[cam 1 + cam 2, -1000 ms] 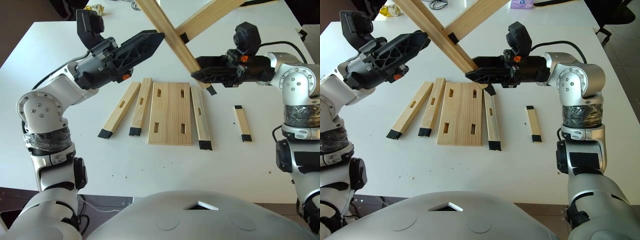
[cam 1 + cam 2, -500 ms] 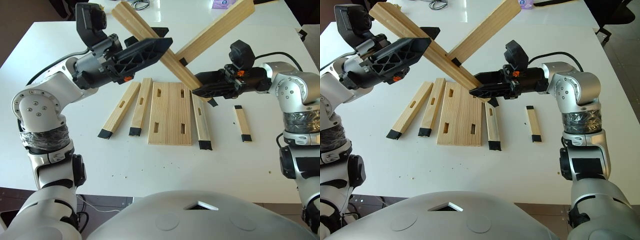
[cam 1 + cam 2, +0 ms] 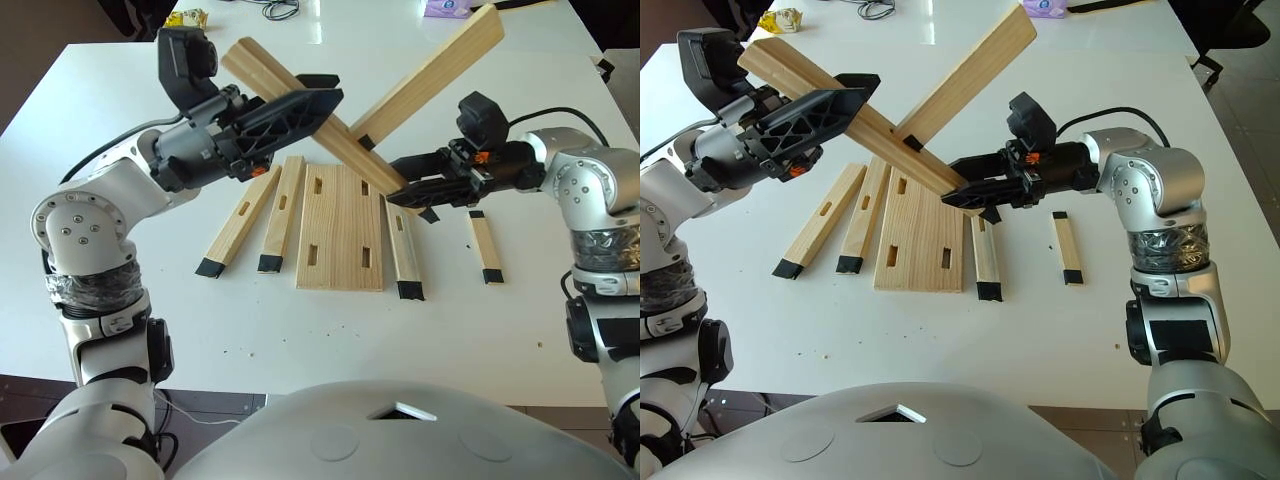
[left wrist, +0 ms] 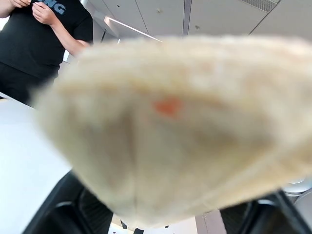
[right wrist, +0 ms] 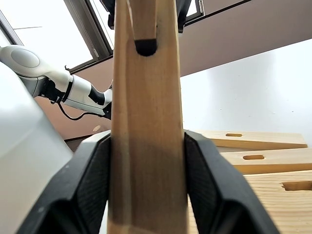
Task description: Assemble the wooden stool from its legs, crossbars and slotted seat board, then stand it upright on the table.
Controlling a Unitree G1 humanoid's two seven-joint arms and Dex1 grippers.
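L pincer (image 3: 312,100) & R pincer (image 3: 400,185) both clenched on one bar of pale crossed wooden leg pair (image 3: 432,68), tilted above far end of slotted pale-wood seat board (image 3: 340,228) on white bench (image 3: 300,320); risk: uneven arm pull could rack cross-joint or slip grip.

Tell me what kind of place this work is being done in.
Probably an office or lab workroom: a large white table bearing loose wooden stool parts, a panelled ceiling with strip lighting, and big windows.
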